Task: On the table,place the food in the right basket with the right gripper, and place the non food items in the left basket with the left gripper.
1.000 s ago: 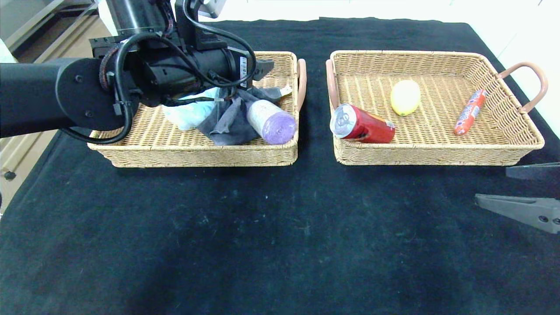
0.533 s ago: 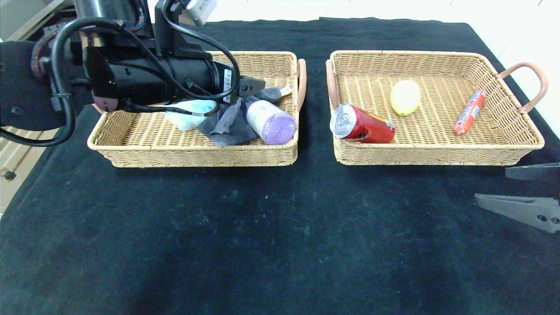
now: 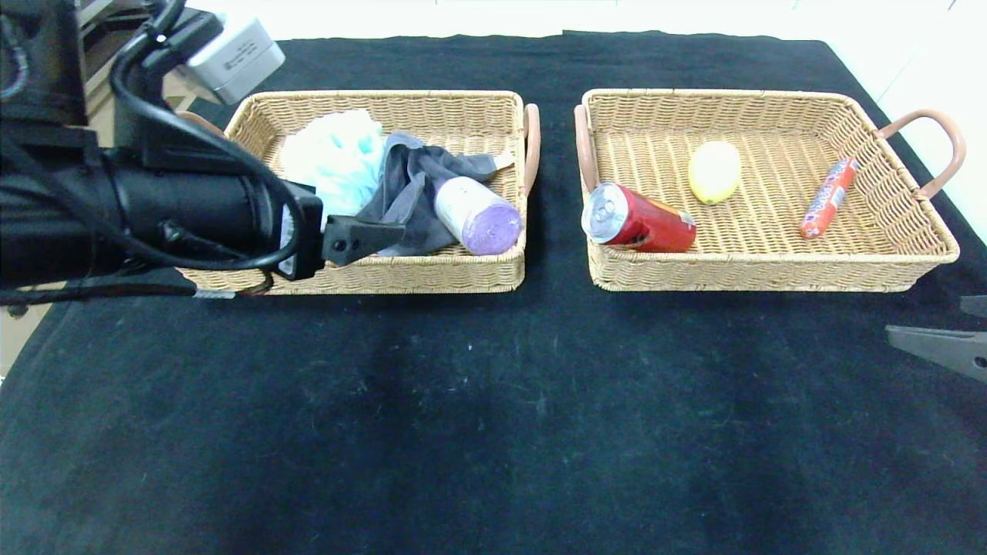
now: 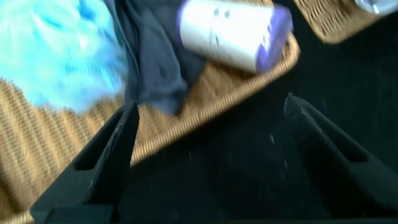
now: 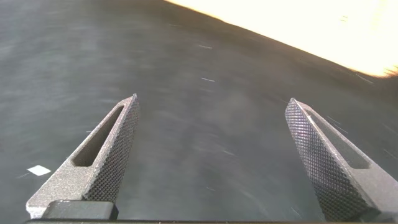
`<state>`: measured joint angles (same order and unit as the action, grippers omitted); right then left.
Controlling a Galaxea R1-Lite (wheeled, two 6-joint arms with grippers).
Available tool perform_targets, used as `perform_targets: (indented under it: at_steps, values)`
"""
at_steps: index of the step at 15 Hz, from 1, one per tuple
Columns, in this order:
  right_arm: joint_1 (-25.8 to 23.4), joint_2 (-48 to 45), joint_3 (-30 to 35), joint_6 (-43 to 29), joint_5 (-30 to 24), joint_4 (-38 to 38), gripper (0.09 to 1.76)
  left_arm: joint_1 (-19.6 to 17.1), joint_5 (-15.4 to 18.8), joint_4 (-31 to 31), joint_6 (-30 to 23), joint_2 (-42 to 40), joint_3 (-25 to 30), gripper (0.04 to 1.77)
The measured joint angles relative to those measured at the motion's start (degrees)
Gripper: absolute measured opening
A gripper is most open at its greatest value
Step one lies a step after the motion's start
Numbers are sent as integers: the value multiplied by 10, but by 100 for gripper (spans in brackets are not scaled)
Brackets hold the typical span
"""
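The left basket [image 3: 385, 277] holds the non food items: a light-blue bath sponge [image 3: 335, 158], a grey cloth [image 3: 409, 193] and a purple roll [image 3: 474, 212]. My left gripper [image 3: 385, 235] hovers open and empty just over that basket's near rim. In the left wrist view the left gripper [image 4: 208, 115] frames the rim [image 4: 217, 93], with the sponge [image 4: 56, 56], cloth [image 4: 152, 62] and roll [image 4: 233, 31] beyond. The right basket [image 3: 771, 274] contains the food: a lemon [image 3: 714, 171], a sausage [image 3: 826, 197] and a red can [image 3: 636, 220] on its side. My right gripper [image 3: 941, 324] is open over the table at the right edge, empty [image 5: 212, 102].
The black table [image 3: 493, 401] stretches in front of both baskets. A narrow gap [image 3: 555, 193] separates the baskets, with their brown handles facing each other. The table's right edge lies just beyond the right basket's outer handle [image 3: 937, 146].
My left arm has pulled back from above the left basket toward its near rim, uncovering the sponge, and its jaws have spread wider. My right gripper slid slightly toward the right edge.
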<state>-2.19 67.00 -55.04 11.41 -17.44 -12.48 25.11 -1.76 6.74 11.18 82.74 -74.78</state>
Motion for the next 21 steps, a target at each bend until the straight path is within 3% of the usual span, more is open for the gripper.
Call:
perform_targets:
  at_steps: [4,9,11,16,19,21]
  values:
    - [-95,-55,55,-2,2,0,171,0,-23,24,3,-130,128,169]
    - [-145,-174,118,-45,-7,-2,171,0,-71,154,9,-327,211,170]
    - [-144,-227,133,-51,-38,-6,171,-15,-80,219,10,-408,220,170]
    - [-128,-346,155,-54,-97,-12,171,-122,-78,273,11,-571,246,171]
    - [-81,-410,160,-56,-99,-41,171,-154,-84,318,2,-634,249,171]
    - [-36,-456,162,-57,-97,-82,171,-176,-66,315,7,-651,236,171]
